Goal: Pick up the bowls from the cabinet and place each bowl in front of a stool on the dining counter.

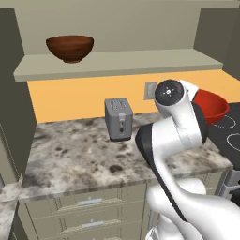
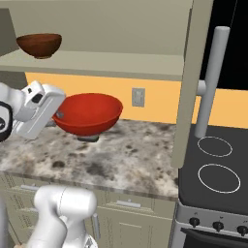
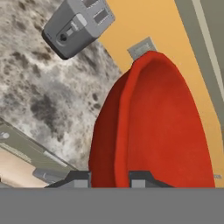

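One glossy bright red bowl is clamped at its rim by the gripper; carry it level, clear of the grey toaster.

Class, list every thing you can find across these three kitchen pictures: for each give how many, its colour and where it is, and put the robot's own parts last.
red bowl: one, glossy bright red, held by its rim above the stone counter.
brown bowl: one, dark reddish-brown, on the cabinet shelf.
toaster: one, grey, on the counter near the wall.
wall socket: one, grey, on the orange wall.
stove: one, black top with white rings, right of the counter.
drawers: beige with silver handles, below the counter.
gripper: one, dark fingertips, shut on the red bowl's rim.
arm: one, white with dark joints.
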